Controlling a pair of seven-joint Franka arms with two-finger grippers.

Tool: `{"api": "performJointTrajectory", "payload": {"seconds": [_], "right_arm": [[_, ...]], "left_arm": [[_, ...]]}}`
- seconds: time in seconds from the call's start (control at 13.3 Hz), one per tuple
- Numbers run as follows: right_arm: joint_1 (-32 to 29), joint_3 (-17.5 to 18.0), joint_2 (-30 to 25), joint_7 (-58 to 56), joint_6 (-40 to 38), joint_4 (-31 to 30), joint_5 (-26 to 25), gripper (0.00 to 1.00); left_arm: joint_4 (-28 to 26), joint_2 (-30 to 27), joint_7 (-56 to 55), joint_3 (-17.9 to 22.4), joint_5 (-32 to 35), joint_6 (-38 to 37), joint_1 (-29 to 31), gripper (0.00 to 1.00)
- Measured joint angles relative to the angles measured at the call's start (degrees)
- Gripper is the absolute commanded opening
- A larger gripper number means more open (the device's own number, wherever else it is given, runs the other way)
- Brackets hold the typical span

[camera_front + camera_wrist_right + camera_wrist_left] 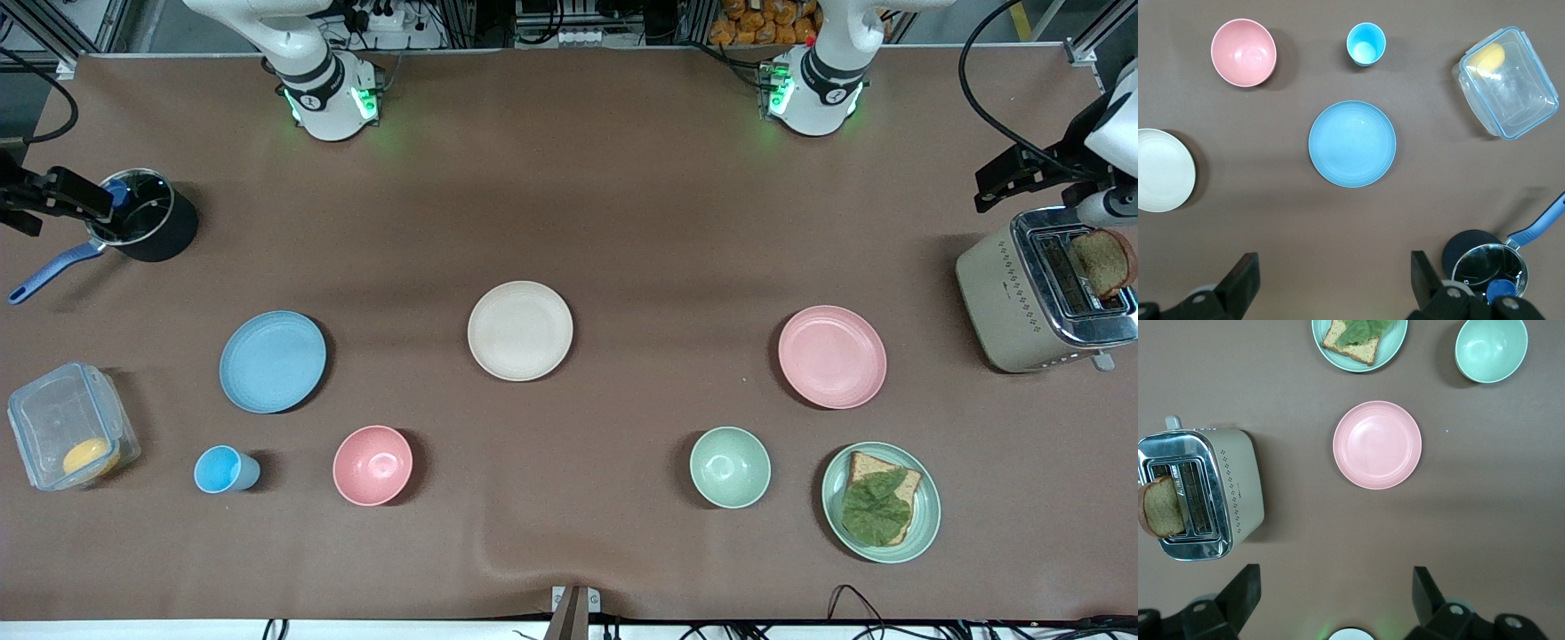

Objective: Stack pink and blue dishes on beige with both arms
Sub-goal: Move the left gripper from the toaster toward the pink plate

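The left gripper (1331, 600) hangs high over the table's left-arm end, above the toaster (1040, 298), its two dark fingers (1238, 590) spread wide with nothing between them; the pink plate (832, 356) lies flat on the brown table (622, 222) below it, out toward the front camera from the claw and well apart from it, with the toaster, a slice of bread (1105, 260) standing in its slot, just beside the claw's spot. The right gripper (1331, 280) hangs over the right-arm end, above the dark saucepan (142, 216), its jaws also wide apart and empty; the blue plate (272, 361) lies flat below it, nearer the front camera than the saucepan and clear of the fingers (1238, 273). The beige plate (520, 331) sits bare at mid-table, between the blue and pink plates and well apart from both claws. Neither plate touches it
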Motion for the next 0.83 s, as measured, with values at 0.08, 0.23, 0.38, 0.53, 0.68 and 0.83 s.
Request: {"api": "performJointTrajectory", "payload": {"seconds": [0.08, 0.23, 0.38, 0.53, 0.68, 0.83], "right_arm": [[0.0, 0.0, 0.0, 0.0, 0.0, 0.0, 0.0, 1.0], [0.0, 0.0, 0.0, 0.0, 0.0, 0.0, 0.0, 1.0], [0.0, 0.0, 0.0, 0.0, 0.0, 0.0, 0.0, 1.0], [0.1, 0.0, 0.0, 0.0, -0.1, -0.1, 0.0, 1.0], [0.1, -0.1, 0.0, 0.0, -0.4, -0.1, 0.0, 1.0], [0.0, -0.2, 0.0, 0.0, -0.4, -0.1, 0.0, 1.0]], "left_arm": [[0.0, 0.0, 0.0, 0.0, 0.0, -0.1, 0.0, 1.0], [-0.1, 0.1, 0.0, 0.2, -0.9, -0.5, 0.2, 1.0], [-0.3, 1.3, 0.0, 1.1, -1.9, -0.4, 0.4, 1.0], [-0.7, 4.0, 0.0, 1.8, -2.3, 1.0, 0.6, 1.0], [-2.2, 7.5, 0.0, 1.8, -2.3, 4.5, 0.7, 1.0], [-5.9, 10.5, 0.0, 1.8, -2.3, 11.8, 2.0, 1.0]]}}
